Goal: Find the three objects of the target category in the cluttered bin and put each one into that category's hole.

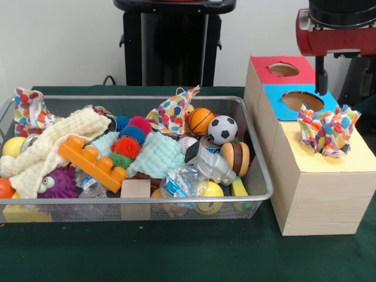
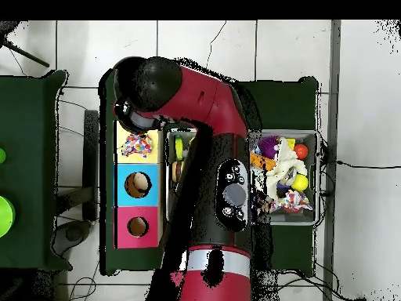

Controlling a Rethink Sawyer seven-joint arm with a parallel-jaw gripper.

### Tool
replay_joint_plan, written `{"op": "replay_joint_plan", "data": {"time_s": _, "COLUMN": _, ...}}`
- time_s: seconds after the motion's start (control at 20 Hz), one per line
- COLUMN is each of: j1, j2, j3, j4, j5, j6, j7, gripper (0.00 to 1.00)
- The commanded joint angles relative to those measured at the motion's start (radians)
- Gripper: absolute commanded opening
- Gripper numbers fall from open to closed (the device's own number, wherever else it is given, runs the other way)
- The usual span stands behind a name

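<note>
The wire mesh bin (image 1: 176,202) holds a clutter of toys. One polka-dot fabric piece (image 1: 326,130) lies bunched on the yellow surround (image 1: 359,158) of the pale wood-grain box (image 1: 317,197) and hides the hole. It also shows in the overhead view (image 2: 138,144). Two more polka-dot pieces are in the bin: one drapes over the left rim (image 1: 28,108), one stands at the back middle (image 1: 172,111). My gripper (image 1: 343,88) hangs just above the piece on the box, open and apart from it, holding nothing. In the overhead view my arm (image 2: 211,117) covers the gripper and part of the bin (image 2: 317,180).
The box also has a blue-surrounded hole (image 1: 302,101) and a red-surrounded hole (image 1: 284,69). In the bin lie a cream waffle cloth (image 1: 53,147), a mint-green cloth (image 1: 155,154), an orange brick (image 1: 94,161), balls (image 1: 222,129) and a wooden block (image 1: 136,191).
</note>
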Motion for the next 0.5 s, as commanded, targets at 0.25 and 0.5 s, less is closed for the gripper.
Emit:
{"op": "replay_joint_plan", "data": {"time_s": 0.25, "j1": -0.014, "j2": -0.008, "j3": 0.075, "j4": 0.15, "j5": 0.021, "j6": -0.063, "j7": 0.157, "gripper": 1.0}}
{"op": "replay_joint_plan", "data": {"time_s": 0.5, "j1": -0.014, "j2": -0.006, "j3": 0.075, "j4": 0.146, "j5": 0.017, "j6": -0.06, "j7": 0.155, "gripper": 1.0}}
